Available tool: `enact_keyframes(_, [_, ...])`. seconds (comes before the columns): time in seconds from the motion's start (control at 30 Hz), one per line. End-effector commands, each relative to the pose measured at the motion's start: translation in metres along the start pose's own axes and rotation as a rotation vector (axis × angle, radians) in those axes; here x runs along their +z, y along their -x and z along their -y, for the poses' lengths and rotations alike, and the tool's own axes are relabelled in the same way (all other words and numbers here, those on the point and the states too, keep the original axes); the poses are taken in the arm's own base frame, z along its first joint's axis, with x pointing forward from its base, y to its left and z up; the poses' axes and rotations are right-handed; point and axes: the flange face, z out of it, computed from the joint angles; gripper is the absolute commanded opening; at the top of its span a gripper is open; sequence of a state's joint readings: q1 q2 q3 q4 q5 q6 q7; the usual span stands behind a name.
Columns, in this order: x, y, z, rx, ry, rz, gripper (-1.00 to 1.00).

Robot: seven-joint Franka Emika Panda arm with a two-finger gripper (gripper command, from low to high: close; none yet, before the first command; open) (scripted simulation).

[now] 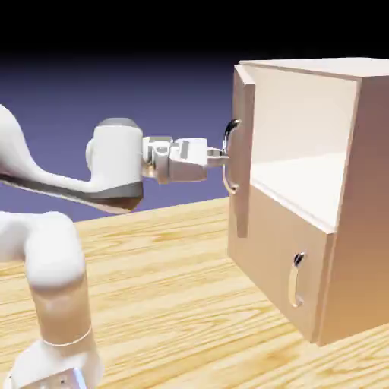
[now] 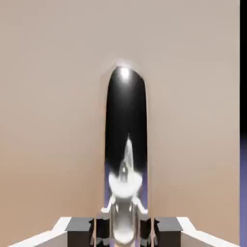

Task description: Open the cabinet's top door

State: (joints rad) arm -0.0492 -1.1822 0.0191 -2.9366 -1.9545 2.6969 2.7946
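The tan-pink cabinet (image 1: 346,197) stands at the right of the exterior view. Its top door (image 1: 243,152) is swung out toward the arm and seen nearly edge-on, baring the pale inside. My gripper (image 1: 222,157) is shut on the door's curved silver handle (image 1: 229,156). In the hand view the handle (image 2: 125,144) rises as a shiny dark bar between my two grey fingertips (image 2: 79,226), with the flat tan door panel (image 2: 53,120) filling the picture behind it.
The shorter lower door (image 1: 277,258) is closed, with its small silver handle (image 1: 295,279). The cabinet stands on a light wooden table (image 1: 167,304). A strip of blue-violet backdrop (image 2: 242,188) shows past the door's edge in the hand view.
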Motion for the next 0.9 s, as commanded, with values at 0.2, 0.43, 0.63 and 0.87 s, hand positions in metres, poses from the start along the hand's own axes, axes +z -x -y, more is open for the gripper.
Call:
enact_keyframes(0.2, [-0.029,0.008,0.008,0.001,0.052,-0.052,-1.00])
enact_keyframes(0.43, [-0.062,0.020,0.020,0.001,0.111,-0.110,-1.00])
enact_keyframes(0.63, [-0.097,0.035,0.035,0.001,0.179,-0.178,-1.00])
enact_keyframes(0.87, [-0.144,0.061,0.061,0.001,0.275,-0.274,-1.00])
